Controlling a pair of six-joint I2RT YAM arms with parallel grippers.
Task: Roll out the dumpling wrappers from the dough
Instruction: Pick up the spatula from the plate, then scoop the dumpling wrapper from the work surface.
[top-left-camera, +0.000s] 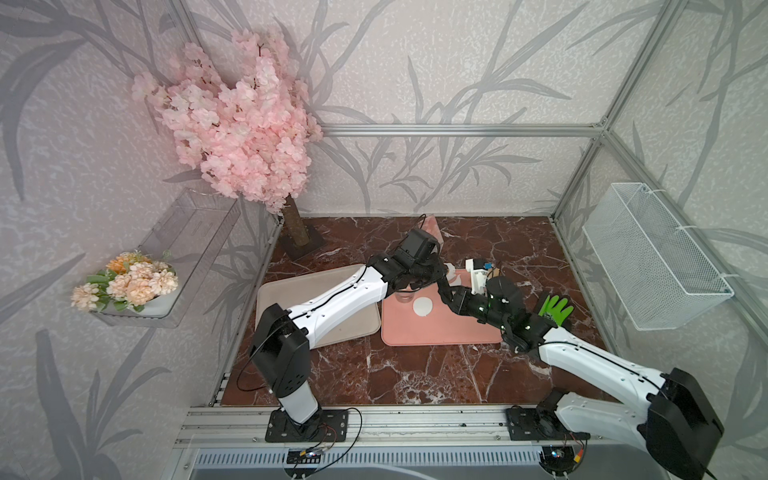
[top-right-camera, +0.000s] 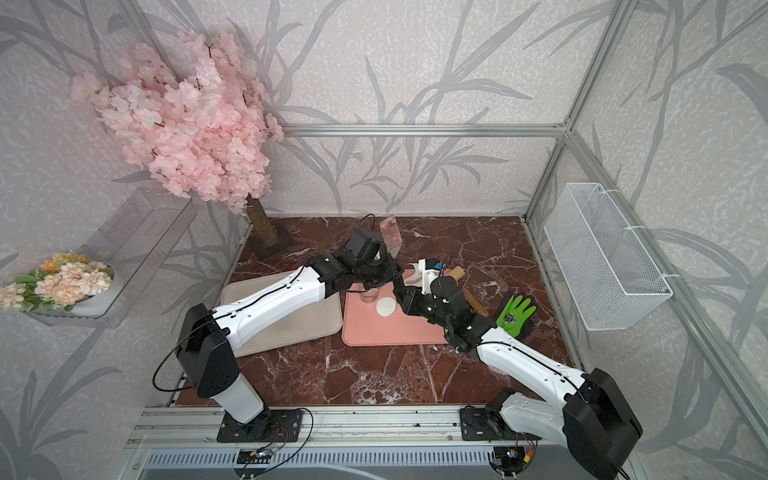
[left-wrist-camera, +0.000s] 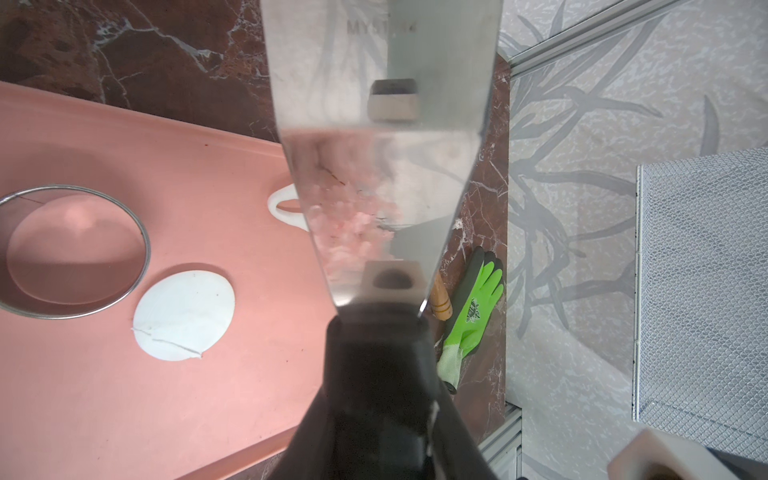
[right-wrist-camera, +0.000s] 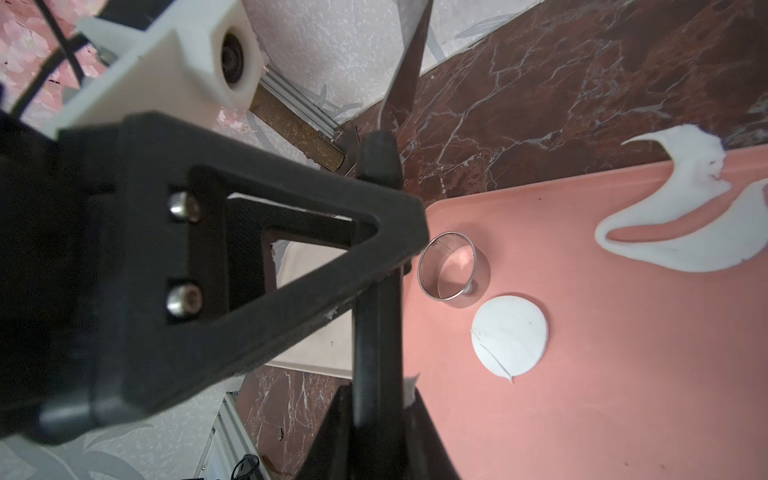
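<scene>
Closest in, we saw the right end effector (right-wrist-camera: 376, 415) with its fingers closed on the black handle of a metal scraper (left-wrist-camera: 382, 166), the blade rising away from both arms toward the back wall. The left end effector (top-left-camera: 436, 272) met it at the same handle, but we could not tell whether its fingers pressed the handle or stood clear of it. Below the two end effectors lay a pink mat (top-left-camera: 440, 332) on the table (top-left-camera: 415, 374). On it, just on the base side of the end effectors, the dumpling wrapper (top-left-camera: 423, 307) lay flat, a thin white disc with a fine tear along one edge. A metal ring cutter (right-wrist-camera: 451, 270) stood just beside the wrapper, on the left end effector's side. Beyond the end effectors, at the mat's far edge, lay the dough (right-wrist-camera: 685, 253), a ragged white strip with a curved tail. To the right of the right end effector a tan wooden roller (top-right-camera: 476, 305) lay partly hidden by the arm, and a green glove (top-left-camera: 555, 309) lay farther right. A beige tray (top-left-camera: 332, 328) sat under the left arm, well left of both.
</scene>
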